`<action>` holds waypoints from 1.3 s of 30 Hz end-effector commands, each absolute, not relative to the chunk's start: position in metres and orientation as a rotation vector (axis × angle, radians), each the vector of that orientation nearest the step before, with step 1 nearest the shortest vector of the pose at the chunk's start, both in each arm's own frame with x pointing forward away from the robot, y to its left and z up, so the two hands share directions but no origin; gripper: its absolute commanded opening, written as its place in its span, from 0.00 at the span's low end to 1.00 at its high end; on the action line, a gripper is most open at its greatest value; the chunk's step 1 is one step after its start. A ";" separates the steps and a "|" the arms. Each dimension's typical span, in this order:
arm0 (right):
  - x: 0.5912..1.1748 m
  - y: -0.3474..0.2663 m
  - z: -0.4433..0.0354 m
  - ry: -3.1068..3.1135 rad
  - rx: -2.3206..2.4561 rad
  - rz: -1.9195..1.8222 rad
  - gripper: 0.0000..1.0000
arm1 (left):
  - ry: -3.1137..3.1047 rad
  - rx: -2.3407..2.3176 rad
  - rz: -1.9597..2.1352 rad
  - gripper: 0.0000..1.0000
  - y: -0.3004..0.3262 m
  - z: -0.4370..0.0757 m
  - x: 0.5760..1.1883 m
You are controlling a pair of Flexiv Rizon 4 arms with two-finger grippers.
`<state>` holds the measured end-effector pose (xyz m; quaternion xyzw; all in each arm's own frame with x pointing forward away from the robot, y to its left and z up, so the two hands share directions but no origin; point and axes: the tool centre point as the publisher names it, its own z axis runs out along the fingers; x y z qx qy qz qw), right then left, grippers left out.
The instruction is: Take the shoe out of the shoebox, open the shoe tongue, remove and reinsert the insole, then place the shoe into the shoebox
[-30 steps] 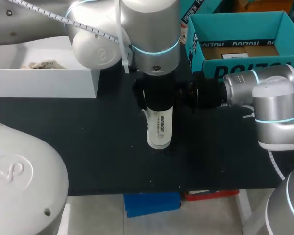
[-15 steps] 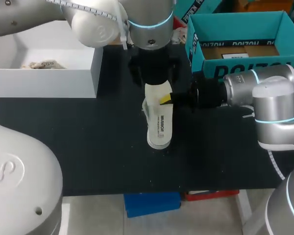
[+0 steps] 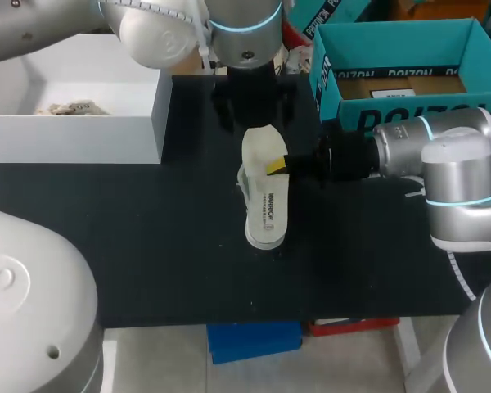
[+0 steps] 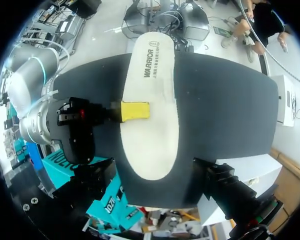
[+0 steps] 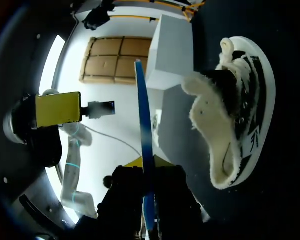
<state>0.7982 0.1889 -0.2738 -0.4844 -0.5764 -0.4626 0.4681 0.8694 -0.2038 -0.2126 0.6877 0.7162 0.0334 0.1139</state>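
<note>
The cream insole hangs flat just over the black shoe, hiding most of it in the head view. My right gripper is shut on the insole's side edge. In the right wrist view the insole is edge-on, with the right gripper shut on it. The shoe lies on the table beside it, fuzzy lining showing. My left gripper hangs open above the insole's far end, holding nothing. From the left wrist the insole is ahead of the left gripper.
The teal shoebox stands open at the back right, behind my right arm. A white box holding crumpled paper stands at the back left. A black mat covers the table.
My left arm has drawn back toward the table's far side and off the insole, uncovering it. The right arm and the insole have stayed where they were.
</note>
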 end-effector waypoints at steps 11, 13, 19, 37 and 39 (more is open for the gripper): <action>0.797 0.190 -0.274 -1.413 -1.192 -1.135 0.00 | 2.068 2.022 0.121 1.00 -0.191 -0.211 0.793; 0.797 0.190 -0.274 -1.413 -1.192 -1.135 0.00 | 2.064 2.026 0.116 1.00 -0.190 -0.214 0.781; 0.797 0.190 -0.274 -1.413 -1.192 -1.135 0.00 | 2.048 2.038 0.077 1.00 -0.188 -0.226 0.750; 0.797 0.190 -0.274 -1.413 -1.192 -1.135 0.00 | 1.627 1.674 -0.508 1.00 -0.162 -0.234 0.729; 0.797 0.190 -0.274 -1.413 -1.192 -1.135 0.00 | 1.627 1.674 -0.508 1.00 -0.162 -0.234 0.729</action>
